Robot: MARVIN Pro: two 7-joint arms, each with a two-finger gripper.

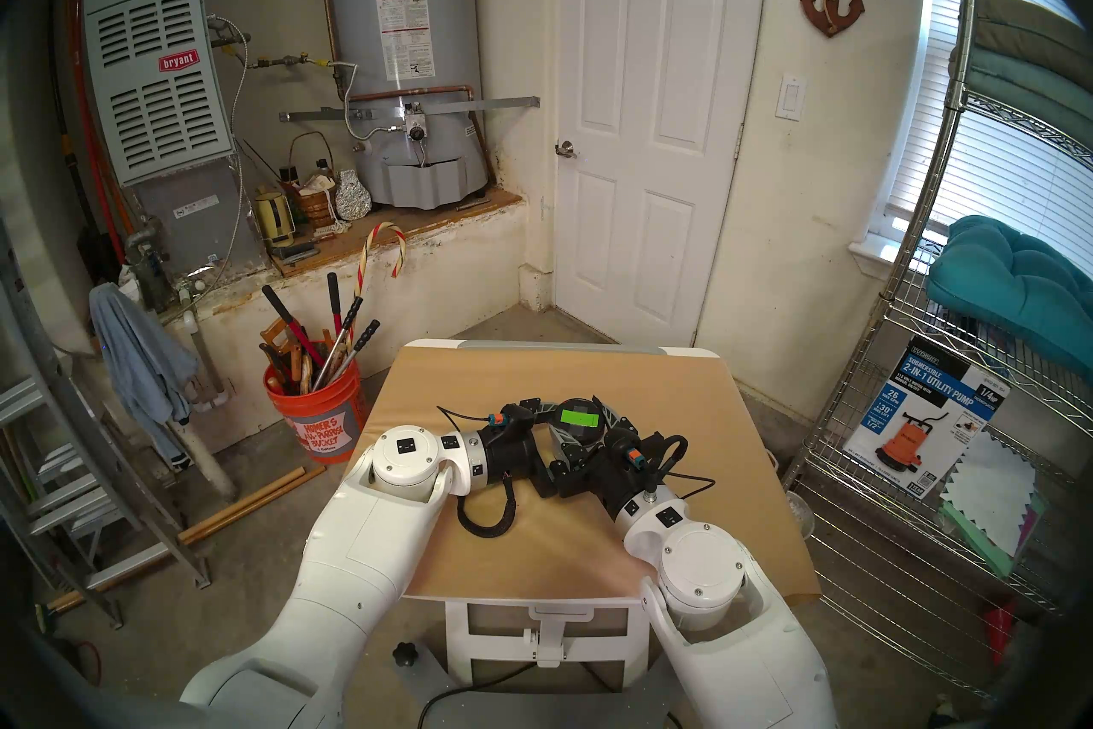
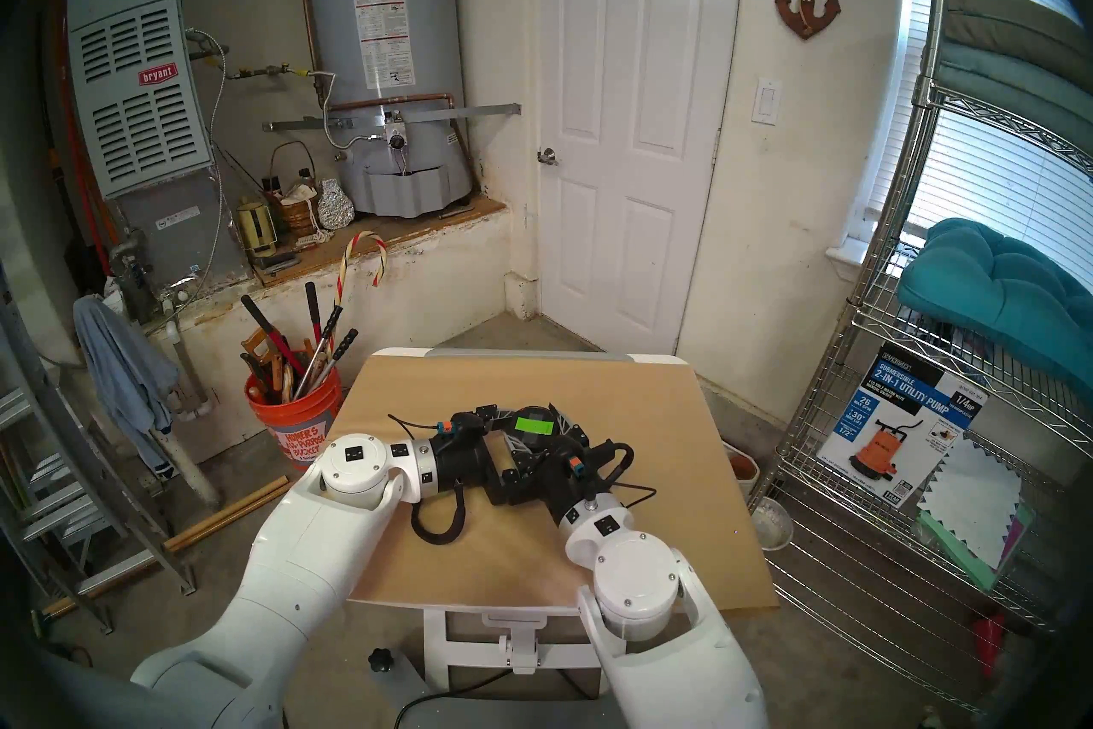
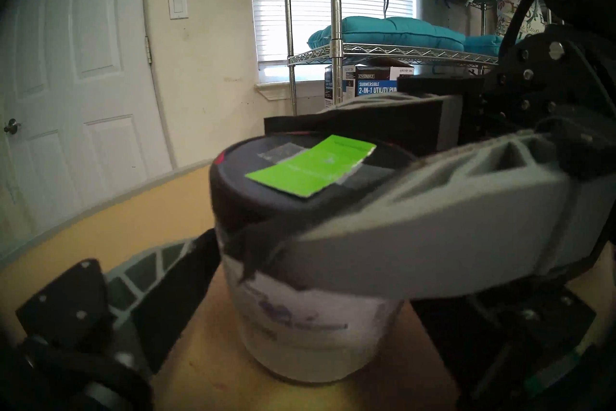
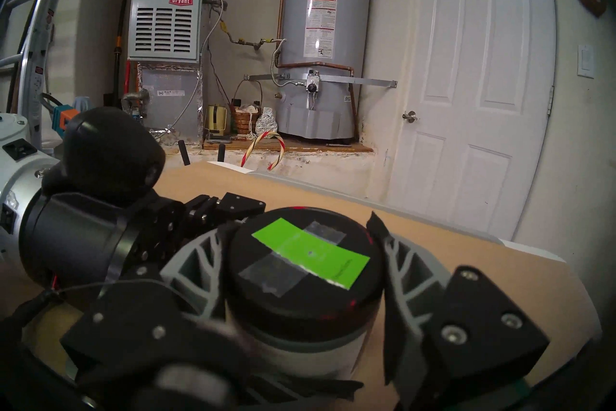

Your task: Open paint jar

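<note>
Here, a squat cylindrical paint jar (image 3: 310, 317), glossy black round lid (image 4: 303, 270).

My paint jar (image 4: 293, 343) wears a white-grey label, its black lid (image 4: 305, 270) carrying grey tape and a bright green rectangle (image 4: 310, 252); the table (image 1: 591, 550) is tan
</note>
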